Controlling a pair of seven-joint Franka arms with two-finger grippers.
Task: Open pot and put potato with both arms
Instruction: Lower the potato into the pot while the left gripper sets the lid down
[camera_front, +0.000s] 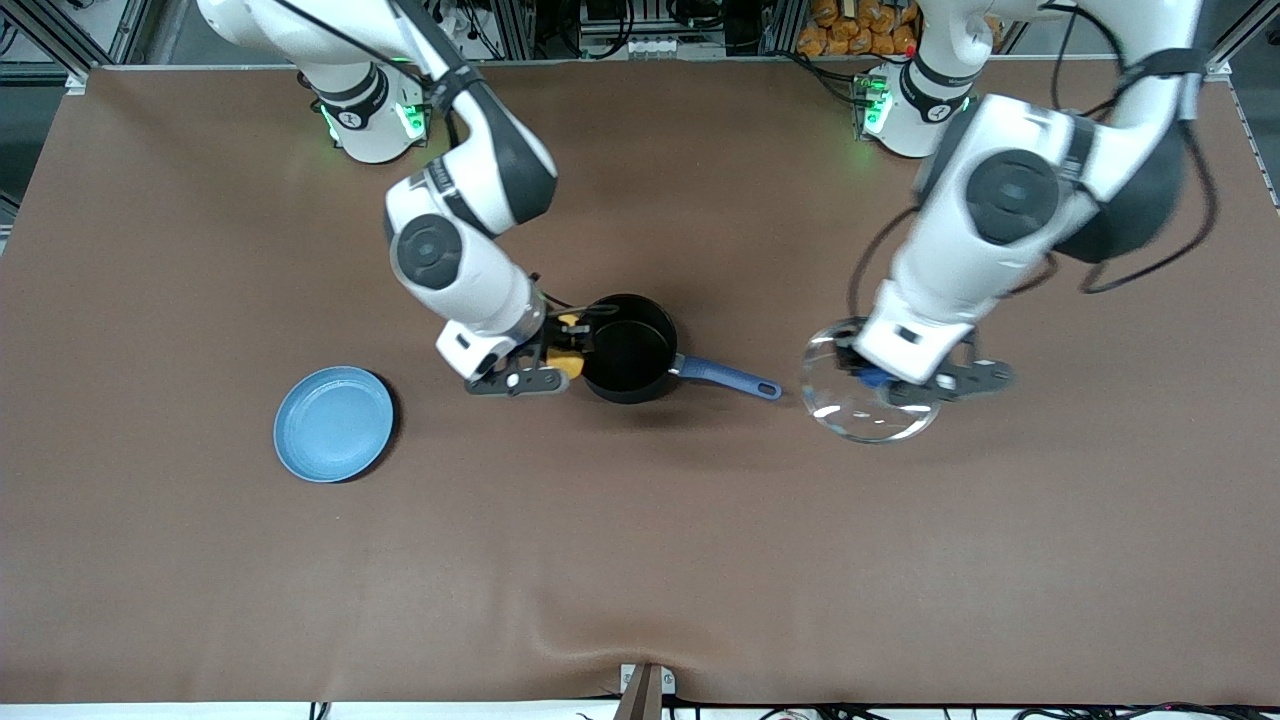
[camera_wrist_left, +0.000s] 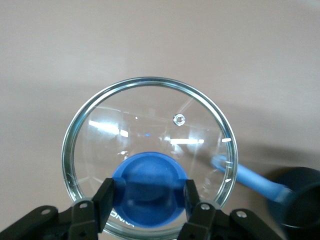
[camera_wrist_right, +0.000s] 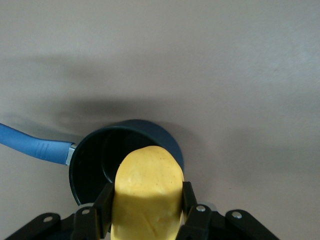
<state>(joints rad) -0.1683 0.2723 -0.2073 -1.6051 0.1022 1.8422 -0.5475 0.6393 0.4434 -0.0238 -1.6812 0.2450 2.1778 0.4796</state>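
Right hand (camera_wrist_right: 145, 210) gripping potato (camera_wrist_right: 146, 192) at pot (camera_front: 630, 348) rim, left hand (camera_wrist_left: 147, 202) clamping lid (camera_wrist_left: 149, 155).

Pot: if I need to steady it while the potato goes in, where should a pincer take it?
Judging by its pose, take the pot by its long blue handle, from above. It juts out above the table toward the left arm's end, away from the open rim and the right pincer.

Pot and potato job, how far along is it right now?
Done: the pot stands open, its glass lid held by the blue knob in the left gripper, over the table past the pot's handle end. In hand: the right gripper holds the potato by the pot's rim. Left: carrying the potato over the opening and releasing it inside; the pot looks empty.
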